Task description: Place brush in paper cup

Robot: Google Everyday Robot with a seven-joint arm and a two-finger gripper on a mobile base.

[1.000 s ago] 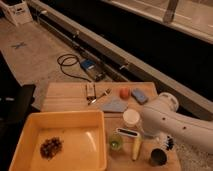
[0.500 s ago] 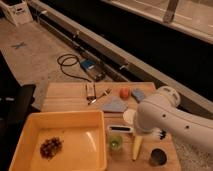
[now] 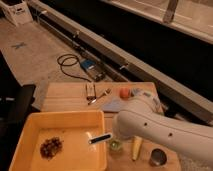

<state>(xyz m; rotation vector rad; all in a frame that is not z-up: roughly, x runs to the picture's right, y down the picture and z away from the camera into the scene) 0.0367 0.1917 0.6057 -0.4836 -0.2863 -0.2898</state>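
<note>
The brush (image 3: 100,138), a dark handle with a pale tip, sticks out to the left from under my white arm (image 3: 155,130) and hangs over the right edge of the yellow tray (image 3: 30,131). My gripper (image 3: 115,136) is at the brush's right end, mostly hidden by the arm. A pale yellowish long, narrow object (image 3: 136,148) lies just right of it on the wooden table, partly covered by the arm. A small green cup (image 3: 115,146) stands right below the gripper.
The tray holds a dark clump (image 3: 51,147). A dark metal can (image 3: 159,158) stands at the front right. Utensils (image 3: 92,94), a red-orange object (image 3: 124,93) and a blue object (image 3: 145,95) lie at the table's back. A cable (image 3: 70,65) lies on the floor.
My arm has swung left and nearer the camera, now covering the table's right middle. The brush has moved left with it, to over the tray's right edge.
</note>
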